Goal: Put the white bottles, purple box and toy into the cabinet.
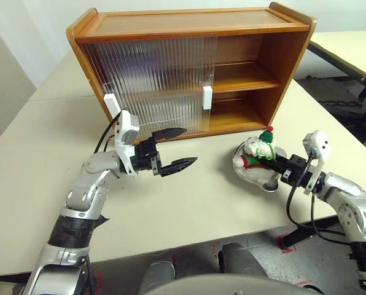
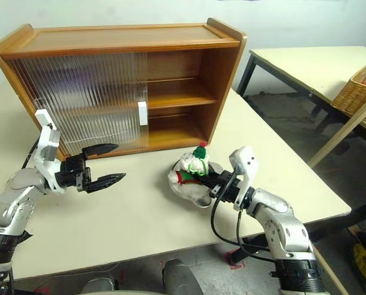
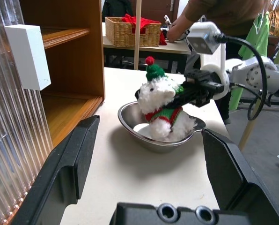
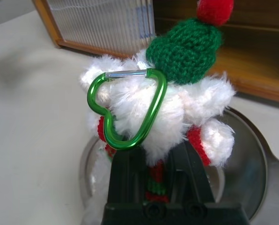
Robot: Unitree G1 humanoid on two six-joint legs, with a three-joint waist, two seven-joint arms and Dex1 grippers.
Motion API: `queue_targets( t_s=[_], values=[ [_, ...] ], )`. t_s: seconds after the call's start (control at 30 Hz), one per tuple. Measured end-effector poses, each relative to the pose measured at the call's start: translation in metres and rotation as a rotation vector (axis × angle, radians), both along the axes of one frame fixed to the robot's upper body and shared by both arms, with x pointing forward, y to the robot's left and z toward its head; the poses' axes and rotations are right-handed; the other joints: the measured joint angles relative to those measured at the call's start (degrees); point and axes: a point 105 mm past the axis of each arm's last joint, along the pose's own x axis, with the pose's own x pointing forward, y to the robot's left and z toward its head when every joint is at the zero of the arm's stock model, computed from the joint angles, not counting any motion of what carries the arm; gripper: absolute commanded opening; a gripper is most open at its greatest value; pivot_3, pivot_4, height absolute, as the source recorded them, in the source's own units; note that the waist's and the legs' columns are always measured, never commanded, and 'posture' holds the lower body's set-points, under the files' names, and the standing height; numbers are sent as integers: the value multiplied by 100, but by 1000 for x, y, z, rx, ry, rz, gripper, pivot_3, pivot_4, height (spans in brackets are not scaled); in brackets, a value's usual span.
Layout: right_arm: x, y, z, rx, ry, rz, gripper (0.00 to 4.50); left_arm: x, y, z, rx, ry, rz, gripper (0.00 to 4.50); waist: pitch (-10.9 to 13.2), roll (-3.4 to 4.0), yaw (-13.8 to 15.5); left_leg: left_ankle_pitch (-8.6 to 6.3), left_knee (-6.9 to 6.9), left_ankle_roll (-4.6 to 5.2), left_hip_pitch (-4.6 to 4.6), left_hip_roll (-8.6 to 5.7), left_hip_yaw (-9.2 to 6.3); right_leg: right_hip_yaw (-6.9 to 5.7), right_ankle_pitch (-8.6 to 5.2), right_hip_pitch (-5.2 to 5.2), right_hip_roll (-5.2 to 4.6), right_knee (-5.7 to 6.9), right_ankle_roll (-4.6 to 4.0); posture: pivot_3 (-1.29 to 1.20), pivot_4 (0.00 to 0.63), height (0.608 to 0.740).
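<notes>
Plush white toy (image 1: pixel 258 152) pinched from behind by right gripper (image 4: pixel 154 176), held upright in steel bowl (image 3: pixel 144 136) near table's right edge, ready for lifting toward cabinet (image 1: pixel 281 67), whose right half is left open. Left gripper (image 1: pixel 174 149) held idle, fingers spread, before sliding door (image 1: pixel 152 80).

no text, label, brand, number or sign can be read anywhere

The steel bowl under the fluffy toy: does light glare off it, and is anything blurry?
Left wrist view: a pale reflection sits inside the steel bowl below the toy, which is sharp. Right wrist view: the toy is crisp, its green heart-shaped clip glinting, while the cabinet behind looks soft.
</notes>
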Motion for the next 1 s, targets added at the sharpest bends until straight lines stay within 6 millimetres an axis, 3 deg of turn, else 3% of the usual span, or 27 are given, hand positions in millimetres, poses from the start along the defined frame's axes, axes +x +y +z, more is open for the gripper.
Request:
queue_targets(
  t_s=[0.3,0.53,0.83,1.0],
  values=[
    [-3,-6,51,-11,-87,30,228,2,0,-3,1,14,-6,4500,0,-1,-44,0,2,0,-1,0,6,2,-1,-1,0,-1,2,-255,0,740],
    [27,-7,97,-5,-242,14,228,3,-4,0,-5,1,-18,4500,-1,0,-137,1,0,3,1,0,6,4,-1,-4,0,0,4,-238,0,740],
    [70,-7,87,-7,-246,12,228,3,-2,-4,-4,8,7,4500,-3,7,-82,1,-4,3,-3,2,5,10,1,-12,0,-1,0,-180,0,740],
    [93,-6,99,-41,-302,30,228,0,0,-9,-5,23,29,4500,-4,17,28,2,-5,4,5,2,5,10,5,-12,0,2,-1,-159,0,740]
  ],
)
